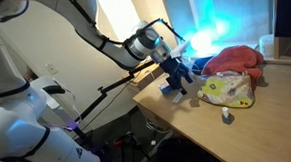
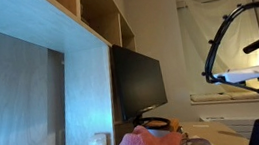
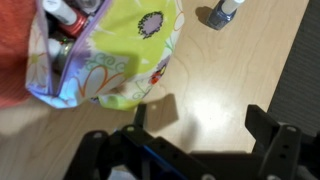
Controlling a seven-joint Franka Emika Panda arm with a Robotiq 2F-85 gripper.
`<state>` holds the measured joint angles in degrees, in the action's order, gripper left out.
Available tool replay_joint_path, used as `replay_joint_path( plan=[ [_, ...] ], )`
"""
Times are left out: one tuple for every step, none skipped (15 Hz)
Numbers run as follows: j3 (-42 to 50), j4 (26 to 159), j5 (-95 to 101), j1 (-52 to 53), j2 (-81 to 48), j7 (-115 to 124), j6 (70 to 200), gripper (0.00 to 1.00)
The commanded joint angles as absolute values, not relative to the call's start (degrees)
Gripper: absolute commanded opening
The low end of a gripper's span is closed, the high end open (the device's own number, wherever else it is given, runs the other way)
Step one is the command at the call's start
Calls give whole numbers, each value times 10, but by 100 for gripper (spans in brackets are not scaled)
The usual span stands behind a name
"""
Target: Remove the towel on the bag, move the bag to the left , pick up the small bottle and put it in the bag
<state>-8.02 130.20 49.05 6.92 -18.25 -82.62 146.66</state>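
Pale yellow-green floppy plastic bag (image 3: 115,65), flower-printed, lying open-mouthed on the wooden worktop (image 3: 230,80); capped containers (image 3: 62,15) show inside. Tiny greyish small bottle (image 3: 222,12) stands outside, near the bag. Soft red towel (image 1: 234,58) bunched against the bag. White arm (image 1: 87,24) reaches in low; gripper (image 3: 200,112) hovers beside the bag, jaws wide, empty.

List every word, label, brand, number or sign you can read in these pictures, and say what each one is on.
No text can be read in any view.
bag: only coloured flower and animal-like prints, no letters.
small bottle: too small and blurred to tell whether it has a label.
monitor: the screen is dark and no brand mark is legible.
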Motion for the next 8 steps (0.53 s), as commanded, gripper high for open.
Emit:
replay_joint_path(
  plan=[
    [-68,1247,443,36,-240,-867,1445,100],
    [-64,1233,428,29,-252,-872,1438,100],
    [-63,1219,412,21,-265,-887,1432,100],
    [-56,1204,403,17,-276,-890,1421,100],
    [-54,1193,390,12,-284,-898,1411,100],
    [-47,1179,386,11,-291,-894,1402,100],
    [-43,1165,378,10,-300,-895,1389,100],
    [-37,1150,377,13,-309,-887,1377,100]
  ],
)
